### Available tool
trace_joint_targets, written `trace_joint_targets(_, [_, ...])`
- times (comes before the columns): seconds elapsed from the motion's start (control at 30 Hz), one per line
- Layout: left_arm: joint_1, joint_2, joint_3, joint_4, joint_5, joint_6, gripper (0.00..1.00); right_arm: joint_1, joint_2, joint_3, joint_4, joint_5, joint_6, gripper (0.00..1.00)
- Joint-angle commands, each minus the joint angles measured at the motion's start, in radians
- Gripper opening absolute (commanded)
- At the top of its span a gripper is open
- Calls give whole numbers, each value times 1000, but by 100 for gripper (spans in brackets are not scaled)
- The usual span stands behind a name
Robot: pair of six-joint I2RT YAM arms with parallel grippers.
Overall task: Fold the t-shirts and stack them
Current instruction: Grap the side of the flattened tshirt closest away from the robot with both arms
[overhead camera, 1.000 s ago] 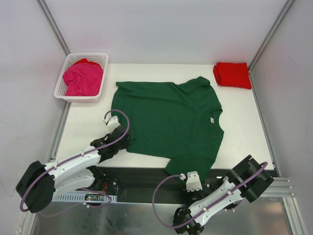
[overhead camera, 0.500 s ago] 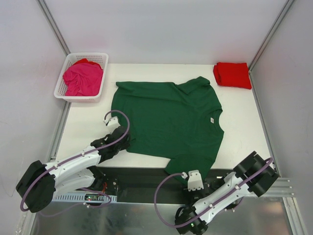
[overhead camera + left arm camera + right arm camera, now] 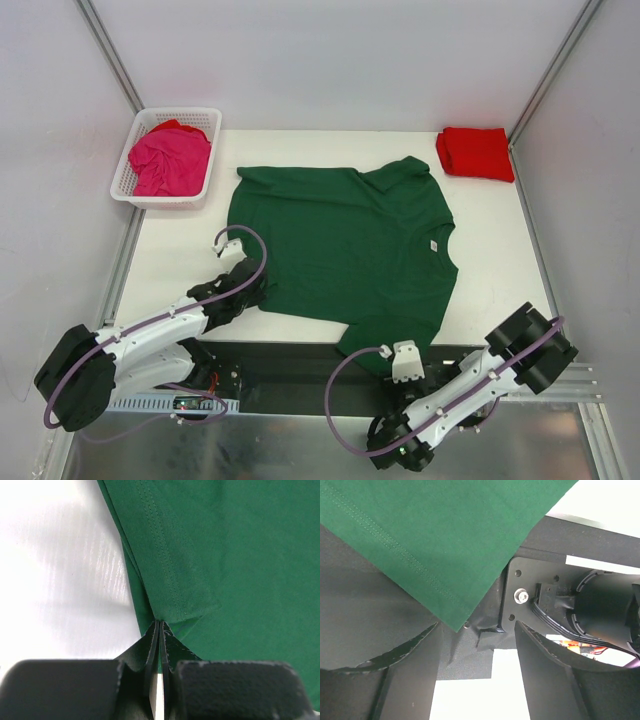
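From above, the dark green t-shirt [image 3: 345, 245] is lying spread flat across the middle of the white desk [image 3: 490, 260], with one sleeve reaching over the near edge onto the black strip [image 3: 290, 358] there. The red t-shirt [image 3: 476, 153] is sitting folded at the far right corner, and the pink t-shirt [image 3: 170, 160] is lying crumpled in the white basket [image 3: 205, 115] at the far left corner, a bit of red cloth showing behind it. The left tool [image 3: 255, 285] is resting at the green shirt's near left corner, while the right tool [image 3: 392, 372] is hanging low by the near edge, just beside the overhanging sleeve. In the left wrist view, the left tool [image 3: 159, 627] is pressing its two fingers fully together on the very corner of the dark green t-shirt [image 3: 240, 555], where the stitched hem is folding over itself, the bare desk [image 3: 60, 570] showing to the left. In the right wrist view, the right tool [image 3: 475, 645] is holding its fingers well apart with nothing between them; the hemmed corner of the dark green t-shirt [image 3: 435, 530] is pointing down toward the gap without touching either finger, and a sliver of the desk [image 3: 605, 505] is showing at the upper right.
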Motion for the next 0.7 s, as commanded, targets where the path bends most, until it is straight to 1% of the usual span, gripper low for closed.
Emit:
trace_joint_targets(0.0, [-14, 6, 22, -3, -33, 1, 0, -11, -15, 4, -124, 25, 25, 63])
trace_joint_targets(0.23, [-13, -1, 14, -4, -31, 0, 0, -19, -4, 23, -104, 30, -21, 63])
trace_joint_targets(0.5, [-11, -21, -5, -4, -34, -6, 0, -42, 55, 67, -55, 42, -94, 63])
trace_joint_targets(0.67, [-13, -26, -10, -4, -36, -3, 0, -51, 62, 61, -33, 47, -98, 63])
